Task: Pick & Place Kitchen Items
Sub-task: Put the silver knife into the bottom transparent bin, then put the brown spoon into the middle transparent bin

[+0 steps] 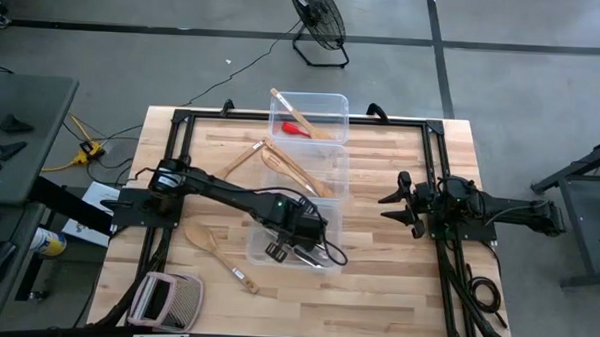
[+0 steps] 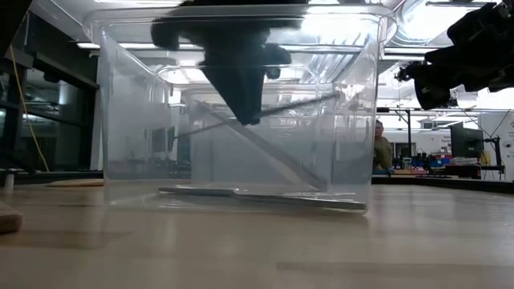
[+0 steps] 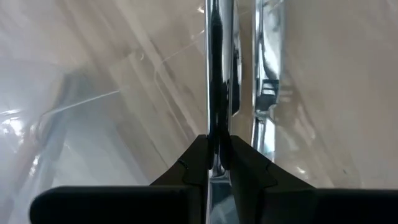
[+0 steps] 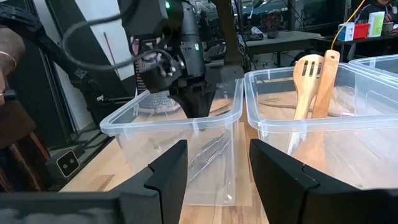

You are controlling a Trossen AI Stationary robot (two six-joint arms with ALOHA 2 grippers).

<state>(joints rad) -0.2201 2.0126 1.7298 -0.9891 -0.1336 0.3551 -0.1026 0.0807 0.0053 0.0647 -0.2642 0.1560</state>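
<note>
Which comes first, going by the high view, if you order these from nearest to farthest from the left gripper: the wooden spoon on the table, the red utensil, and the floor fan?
Measured from the left gripper, shut on a piece of silver cutlery in the near tub:
1. Wooden spoon, on the table beside that tub, on the left arm's side.
2. Red utensil, in the far tub.
3. Floor fan, on the floor beyond the table.

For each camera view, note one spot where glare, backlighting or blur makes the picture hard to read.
Low view: bright ceiling lights behind the clear tub turn the left gripper into a silhouette. Left wrist view: the silver cutlery piece it grips mirrors its surroundings. Right wrist view: the near fingers are soft.
</note>
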